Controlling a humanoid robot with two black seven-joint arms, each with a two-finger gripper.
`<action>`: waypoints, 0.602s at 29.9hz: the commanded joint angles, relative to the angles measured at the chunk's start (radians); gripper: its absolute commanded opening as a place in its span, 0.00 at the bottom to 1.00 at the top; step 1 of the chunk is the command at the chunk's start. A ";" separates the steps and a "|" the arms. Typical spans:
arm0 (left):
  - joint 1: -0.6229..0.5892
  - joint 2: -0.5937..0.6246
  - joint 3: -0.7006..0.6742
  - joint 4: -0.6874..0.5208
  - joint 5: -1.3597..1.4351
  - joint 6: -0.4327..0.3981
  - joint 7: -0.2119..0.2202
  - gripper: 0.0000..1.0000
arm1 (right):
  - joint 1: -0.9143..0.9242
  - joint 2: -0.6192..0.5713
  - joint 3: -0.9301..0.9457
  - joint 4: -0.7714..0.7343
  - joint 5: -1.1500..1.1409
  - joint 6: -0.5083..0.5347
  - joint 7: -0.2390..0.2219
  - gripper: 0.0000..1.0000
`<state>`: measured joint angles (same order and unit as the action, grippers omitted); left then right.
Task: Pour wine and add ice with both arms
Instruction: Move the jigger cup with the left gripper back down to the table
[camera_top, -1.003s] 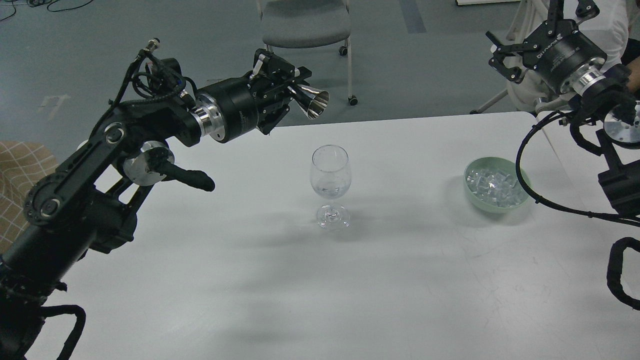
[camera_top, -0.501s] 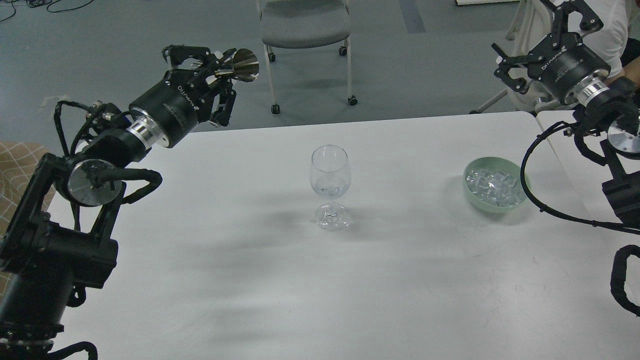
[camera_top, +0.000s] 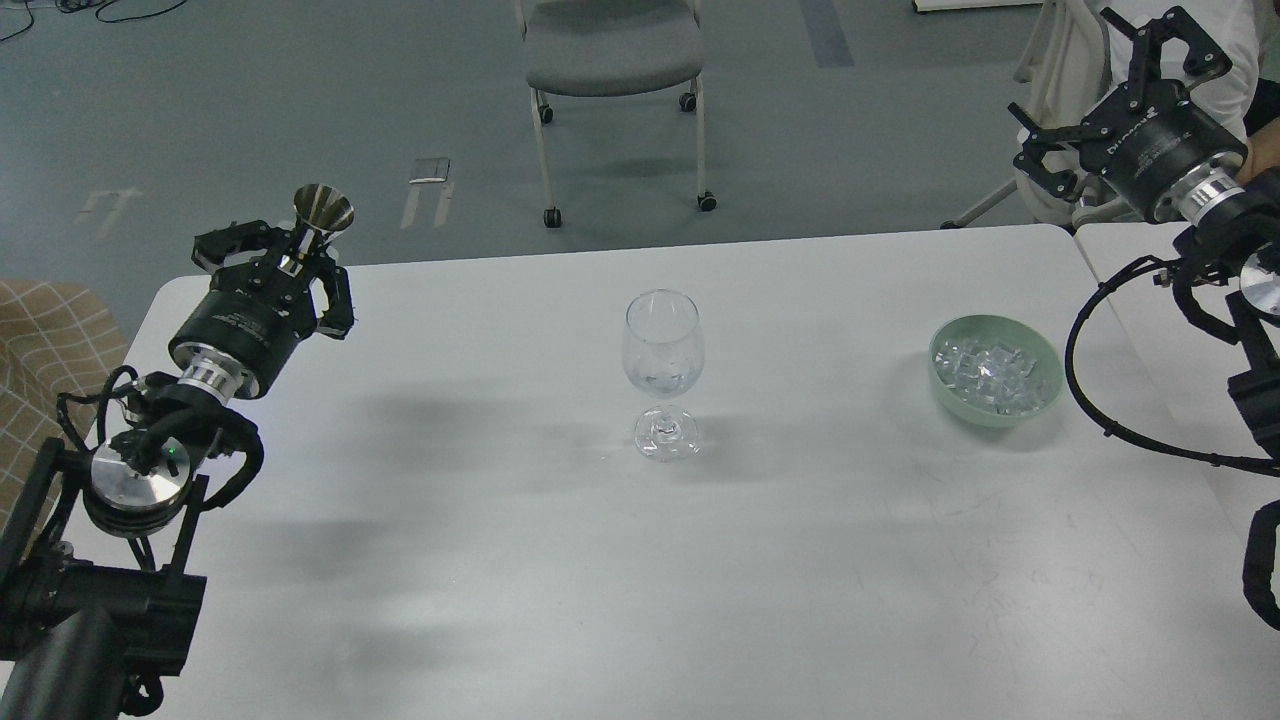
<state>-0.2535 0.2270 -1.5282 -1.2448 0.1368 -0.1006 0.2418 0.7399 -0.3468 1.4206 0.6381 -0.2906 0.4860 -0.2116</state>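
Ice (camera_top: 992, 372) sits in green bowl (camera_top: 1040, 400), far right on surface (camera_top: 620, 560) — right tool (camera_top: 1120, 95), fingers spread & empty, hangs above/beyond it, far nearer than left tool (camera_top: 290, 258), which pinches a metal cup (camera_top: 322, 212) upright. Wine glass (camera_top: 662, 370) centre.

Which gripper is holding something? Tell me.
The left gripper, over the table's left end, is clamped on a shiny metal cup. The right gripper hangs open and empty.
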 joint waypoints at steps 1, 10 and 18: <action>-0.006 -0.028 -0.006 0.079 -0.074 0.042 -0.013 0.00 | -0.016 -0.024 0.001 -0.001 0.001 0.000 0.000 1.00; -0.023 -0.037 -0.013 0.247 -0.115 0.027 -0.081 0.00 | -0.019 -0.061 0.000 -0.017 -0.001 -0.006 -0.002 1.00; -0.072 -0.034 -0.018 0.338 -0.187 0.028 -0.102 0.00 | -0.023 -0.060 -0.002 -0.024 -0.001 -0.012 -0.002 1.00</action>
<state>-0.3205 0.1904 -1.5461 -0.9347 -0.0432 -0.0723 0.1410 0.7204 -0.4064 1.4192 0.6128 -0.2905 0.4775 -0.2133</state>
